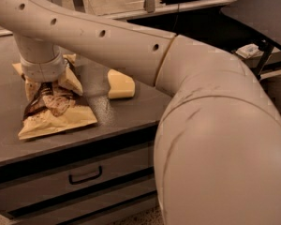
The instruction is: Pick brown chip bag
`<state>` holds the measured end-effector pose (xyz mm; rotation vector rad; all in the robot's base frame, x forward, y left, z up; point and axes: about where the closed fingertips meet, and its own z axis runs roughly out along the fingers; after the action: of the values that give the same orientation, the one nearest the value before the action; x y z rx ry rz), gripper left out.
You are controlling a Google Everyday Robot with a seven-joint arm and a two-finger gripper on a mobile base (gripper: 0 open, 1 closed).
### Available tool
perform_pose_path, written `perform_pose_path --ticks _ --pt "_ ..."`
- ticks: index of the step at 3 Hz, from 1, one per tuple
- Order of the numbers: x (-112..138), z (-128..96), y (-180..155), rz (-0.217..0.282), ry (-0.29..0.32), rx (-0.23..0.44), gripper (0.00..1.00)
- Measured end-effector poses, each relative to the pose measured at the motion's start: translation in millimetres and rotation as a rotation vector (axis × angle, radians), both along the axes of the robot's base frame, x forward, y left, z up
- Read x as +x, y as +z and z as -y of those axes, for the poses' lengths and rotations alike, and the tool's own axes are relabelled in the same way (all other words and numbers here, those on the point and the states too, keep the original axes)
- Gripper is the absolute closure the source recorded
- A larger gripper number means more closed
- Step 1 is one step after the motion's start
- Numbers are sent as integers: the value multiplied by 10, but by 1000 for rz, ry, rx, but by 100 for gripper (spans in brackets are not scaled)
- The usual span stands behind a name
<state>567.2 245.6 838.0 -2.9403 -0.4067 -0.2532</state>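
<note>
The brown chip bag (56, 116) lies flat on the grey cabinet top (131, 109) at the left. Its tan-yellow lower edge and part of the dark centre panel with pictured chips show. The gripper (43, 81) comes straight down on the bag's upper half, and its wrist covers the lettering. The gripper's tip is pressed into the crinkled bag and shows below the wrist. The large beige arm (201, 125) fills the right and top of the view.
A small pale yellow sponge (120, 84) lies on the cabinet top just right of the bag. The cabinet front has drawers with a handle (85, 176). A dark tabletop (262, 8) stands at the back right. The brown drink can is hidden behind the arm.
</note>
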Motion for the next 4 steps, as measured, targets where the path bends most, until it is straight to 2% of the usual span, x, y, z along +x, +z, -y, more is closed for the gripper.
perform_pose_path --ticks 2,3,4 --pt "6 -17 30 4 7 0 85" --pt "6 -17 66 4 7 1 100" --pt "6 -17 75 4 7 1 100"
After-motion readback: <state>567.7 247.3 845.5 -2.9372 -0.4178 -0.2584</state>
